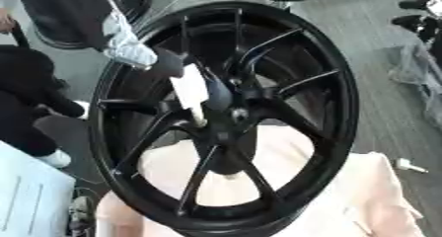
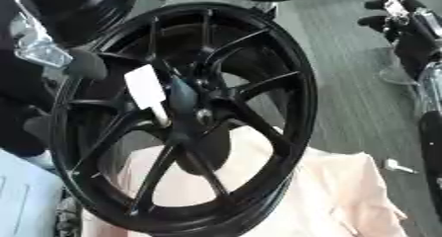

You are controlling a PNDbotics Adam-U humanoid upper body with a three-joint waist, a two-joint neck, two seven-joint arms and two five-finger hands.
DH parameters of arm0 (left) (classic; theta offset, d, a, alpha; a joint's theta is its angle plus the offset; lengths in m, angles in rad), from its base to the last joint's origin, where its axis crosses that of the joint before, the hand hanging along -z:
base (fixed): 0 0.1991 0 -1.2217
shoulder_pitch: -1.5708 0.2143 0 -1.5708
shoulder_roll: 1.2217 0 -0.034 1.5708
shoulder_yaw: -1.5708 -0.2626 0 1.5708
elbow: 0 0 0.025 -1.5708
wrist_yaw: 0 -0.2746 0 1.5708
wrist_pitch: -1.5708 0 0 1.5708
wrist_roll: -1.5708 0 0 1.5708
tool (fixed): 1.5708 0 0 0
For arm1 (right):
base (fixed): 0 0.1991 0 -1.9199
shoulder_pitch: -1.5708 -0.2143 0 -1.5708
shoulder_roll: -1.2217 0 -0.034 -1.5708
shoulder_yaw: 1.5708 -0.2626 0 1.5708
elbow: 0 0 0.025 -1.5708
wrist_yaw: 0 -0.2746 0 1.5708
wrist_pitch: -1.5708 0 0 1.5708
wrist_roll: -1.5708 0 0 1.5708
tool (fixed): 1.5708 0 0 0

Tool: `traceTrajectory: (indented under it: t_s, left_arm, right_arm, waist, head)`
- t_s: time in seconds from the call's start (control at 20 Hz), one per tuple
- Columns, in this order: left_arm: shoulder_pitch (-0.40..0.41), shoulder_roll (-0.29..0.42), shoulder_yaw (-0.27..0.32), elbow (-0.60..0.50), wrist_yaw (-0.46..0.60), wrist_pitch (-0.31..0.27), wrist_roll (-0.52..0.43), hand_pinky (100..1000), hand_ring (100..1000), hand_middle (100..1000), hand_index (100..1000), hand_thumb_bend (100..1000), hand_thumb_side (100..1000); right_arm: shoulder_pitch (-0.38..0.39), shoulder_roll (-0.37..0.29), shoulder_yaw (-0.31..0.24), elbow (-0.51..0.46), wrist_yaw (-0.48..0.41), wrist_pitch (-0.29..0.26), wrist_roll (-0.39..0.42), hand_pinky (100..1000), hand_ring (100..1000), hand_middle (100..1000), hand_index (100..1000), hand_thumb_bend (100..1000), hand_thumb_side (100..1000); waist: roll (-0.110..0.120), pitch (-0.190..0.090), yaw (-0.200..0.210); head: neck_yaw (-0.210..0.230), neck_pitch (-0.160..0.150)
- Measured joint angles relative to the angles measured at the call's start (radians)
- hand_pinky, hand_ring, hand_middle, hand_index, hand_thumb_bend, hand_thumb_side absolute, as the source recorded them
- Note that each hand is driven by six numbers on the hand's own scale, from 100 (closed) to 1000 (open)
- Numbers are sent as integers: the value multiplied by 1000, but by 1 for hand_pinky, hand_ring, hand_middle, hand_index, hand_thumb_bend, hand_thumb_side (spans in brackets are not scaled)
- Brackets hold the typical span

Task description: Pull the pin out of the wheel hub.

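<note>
Wheel (image 1: 226, 117) stands tilted, black, multi-spoke, filling most of both views. Its lower rim rests against a pale pink cloth (image 1: 362, 201) spread below it.

Hub (image 1: 235, 113) sits at the wheel's centre, where the spokes meet. A white flat piece (image 1: 191, 90) lies against the hub's upper left side, with a pale stem running down from it toward the hub; possibly the pin, though the blur makes this uncertain.

Left hand (image 1: 169, 63) comes in from upper left of the hub, a dark form below a silver-white wrist, touching or just above the white piece. Fingers: cannot tell whether spread, pressed together or pinching.

Right hand (image 2: 390, 13) shows upper right of the wheel, well apart from the hub, dark with a silver part. Its fingers are spread open.

A small white object (image 1: 409, 166) lies on the grey floor right of the wheel.
</note>
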Motion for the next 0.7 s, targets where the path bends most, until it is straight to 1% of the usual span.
traceTrajectory:
  t_s: [0.1, 0.3, 0.35, 0.5, 0.55, 0.65, 0.7]
  left_arm:
    - [0, -5, -7, 21, -15, -7, 7, 866, 847, 800, 859, 510, 535]
    - [0, -19, -10, 74, -39, -19, 19, 862, 843, 790, 856, 523, 511]
    - [0, -24, -10, 88, -43, -23, 23, 863, 844, 791, 851, 548, 484]
    - [-1, -37, -22, 120, -57, -36, 36, 865, 843, 786, 830, 556, 446]
    - [-1, -39, -27, 127, -60, -40, 40, 867, 843, 783, 823, 543, 484]
    - [0, -39, -37, 135, -63, -48, 48, 868, 844, 782, 826, 520, 527]
    - [1, -39, -41, 135, -63, -51, 51, 868, 843, 782, 826, 513, 533]
  right_arm:
    - [0, 0, 0, 0, 3, 0, 1, 957, 716, 764, 841, 137, 555]
    - [0, 0, 1, 0, 3, -2, 2, 957, 716, 765, 841, 135, 556]
    - [0, 0, 1, 0, 3, -2, 3, 957, 717, 765, 841, 134, 556]
    - [0, 0, 3, 0, 3, -3, 3, 957, 716, 765, 841, 134, 557]
    - [0, 0, 3, 0, 3, -3, 3, 957, 717, 765, 841, 133, 557]
    - [-1, 0, 4, 0, 3, -3, 4, 957, 717, 764, 842, 133, 557]
    - [-1, 0, 5, 0, 3, -2, 4, 957, 716, 764, 842, 133, 557]
  waist:
    - [0, 0, 0]
    - [0, 0, 0]
    - [0, 0, 0]
    - [0, 0, -1]
    - [0, 0, -1]
    - [1, 0, -2]
    - [2, 0, -3]
  head:
    - [0, 0]
    - [0, 0]
    - [0, 0]
    - [1, 0]
    - [1, 0]
    - [0, 0]
    - [-1, 1]
